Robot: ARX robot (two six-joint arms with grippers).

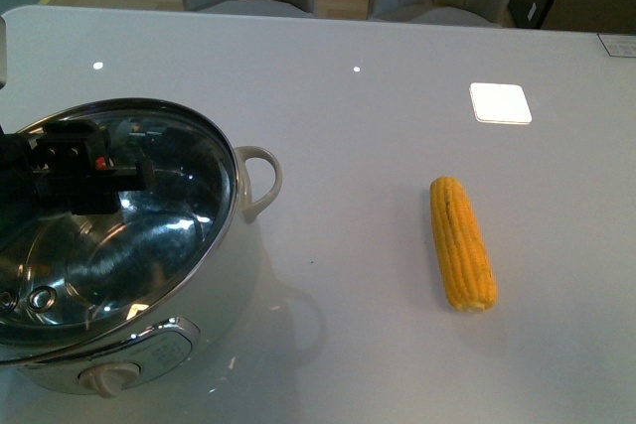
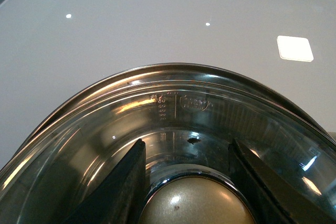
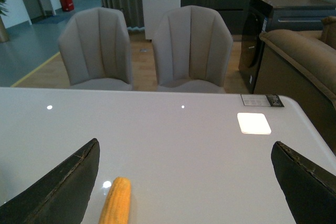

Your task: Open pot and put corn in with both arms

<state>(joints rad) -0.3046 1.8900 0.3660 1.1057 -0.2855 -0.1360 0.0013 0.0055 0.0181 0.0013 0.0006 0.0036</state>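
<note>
The left gripper [image 1: 94, 171] comes in from the left edge of the front view, a blocky black body with cables, held low and level. In its wrist view the jaws are closed in on the lid knob [image 2: 197, 203], with one of the fingers [image 2: 123, 187] against each side. The right gripper [image 3: 186, 182] is outside the front view. Its jaws stand wide apart and hold nothing, above the bench [image 3: 184, 140].

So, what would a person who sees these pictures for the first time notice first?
The big white pot at the near left, where the left gripper clasps the beige knob of its tilted glass lid. Then the bright yellow corn lying alone on the white table to the right, with the right gripper open near it.
</note>
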